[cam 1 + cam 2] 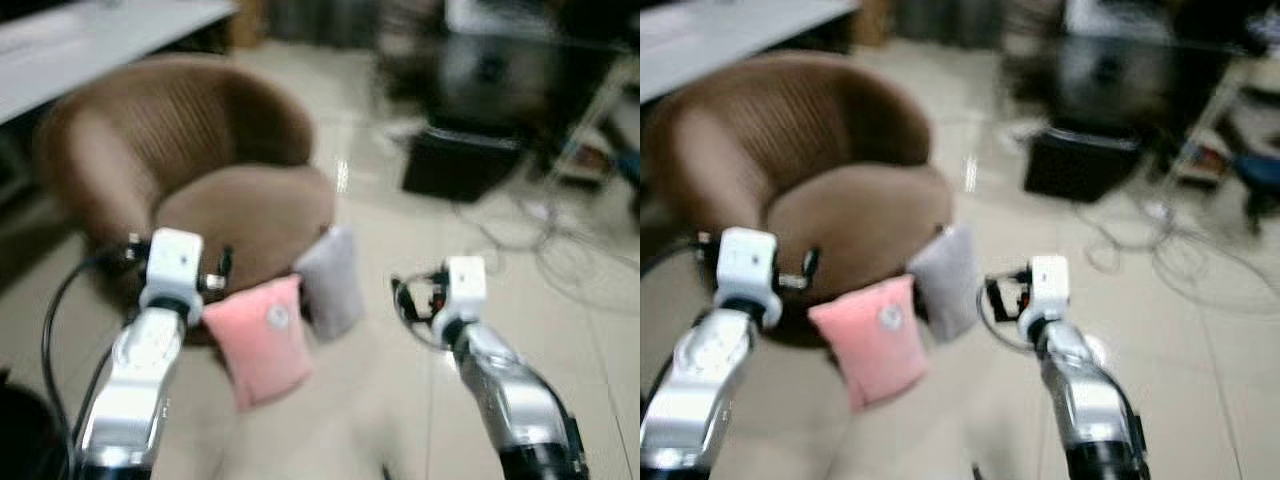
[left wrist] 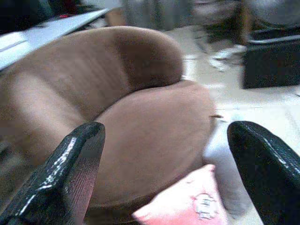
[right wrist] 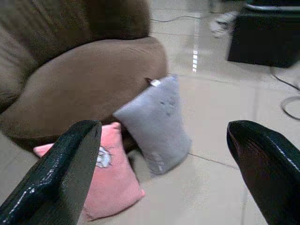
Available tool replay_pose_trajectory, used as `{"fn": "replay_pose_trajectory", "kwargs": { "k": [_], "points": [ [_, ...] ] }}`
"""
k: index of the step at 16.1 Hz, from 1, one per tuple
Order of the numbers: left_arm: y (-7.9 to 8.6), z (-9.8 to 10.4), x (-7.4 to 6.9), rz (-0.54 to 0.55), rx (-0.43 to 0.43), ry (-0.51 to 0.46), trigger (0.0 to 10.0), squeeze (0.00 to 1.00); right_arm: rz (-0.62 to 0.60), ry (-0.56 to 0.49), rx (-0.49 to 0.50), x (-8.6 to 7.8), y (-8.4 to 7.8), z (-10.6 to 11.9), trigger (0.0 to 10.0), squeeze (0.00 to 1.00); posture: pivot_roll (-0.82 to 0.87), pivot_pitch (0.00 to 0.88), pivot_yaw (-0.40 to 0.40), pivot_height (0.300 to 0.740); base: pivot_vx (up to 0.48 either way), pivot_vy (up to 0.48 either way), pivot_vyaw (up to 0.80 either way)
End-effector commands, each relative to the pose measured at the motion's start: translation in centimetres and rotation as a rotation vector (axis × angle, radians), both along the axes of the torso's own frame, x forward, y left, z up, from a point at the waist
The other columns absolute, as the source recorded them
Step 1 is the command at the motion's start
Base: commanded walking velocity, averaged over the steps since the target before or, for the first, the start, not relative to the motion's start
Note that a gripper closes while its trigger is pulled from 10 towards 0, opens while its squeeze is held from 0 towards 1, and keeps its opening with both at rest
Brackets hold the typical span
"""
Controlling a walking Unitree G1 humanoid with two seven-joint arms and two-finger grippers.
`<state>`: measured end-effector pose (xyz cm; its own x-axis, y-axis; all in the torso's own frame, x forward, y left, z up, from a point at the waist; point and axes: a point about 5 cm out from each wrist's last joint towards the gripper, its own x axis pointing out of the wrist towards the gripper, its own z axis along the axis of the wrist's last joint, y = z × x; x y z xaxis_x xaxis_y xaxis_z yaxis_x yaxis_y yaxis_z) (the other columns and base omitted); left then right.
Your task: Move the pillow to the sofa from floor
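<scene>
Both grippers, left gripper [image 2: 164, 173] and right gripper [image 3: 161, 171], hover spread wide, left one at brown sofa's front edge, right one above bare tile floor [image 1: 400, 400]; at twelve o'clock, pink pillow [image 1: 262, 338] and grey pillow [image 1: 330, 280] lean upright against brown sofa [image 1: 240, 205].

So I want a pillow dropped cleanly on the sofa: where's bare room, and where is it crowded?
The brown sofa seat cushion is bare from backrest to front edge. It is crowded at the sofa's front base, where the pink pillow and grey pillow lean together on the floor. Bare tile lies beyond the grey pillow.
</scene>
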<state>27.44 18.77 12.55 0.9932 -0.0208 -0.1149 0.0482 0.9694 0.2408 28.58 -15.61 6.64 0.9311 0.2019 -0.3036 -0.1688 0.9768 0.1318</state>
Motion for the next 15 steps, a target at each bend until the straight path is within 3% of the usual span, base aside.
{"fn": "replay_pose_trajectory", "kwargs": {
  "k": [1,9,15],
  "points": [
    [0.01,-0.15,0.09,-0.005,0.009,0.009,10.0,0.00,-0.009,-0.010,0.006,0.16,-0.03,0.15,10.0,0.00,0.07,0.000,0.020,0.740,0.000,0.337,-0.70],
    [0.40,-0.26,-0.30,0.004,0.018,0.015,10.0,0.00,-0.001,-0.007,0.010,0.05,0.29,0.06,10.0,0.00,0.08,0.000,0.010,0.740,0.000,0.338,-0.64],
    [0.31,-0.23,-0.26,-0.016,0.029,0.019,10.0,0.00,-0.007,-0.006,0.012,-0.44,0.50,-0.02,10.0,0.00,0.07,0.000,0.027,0.740,0.000,0.337,0.00]
  ]
}}
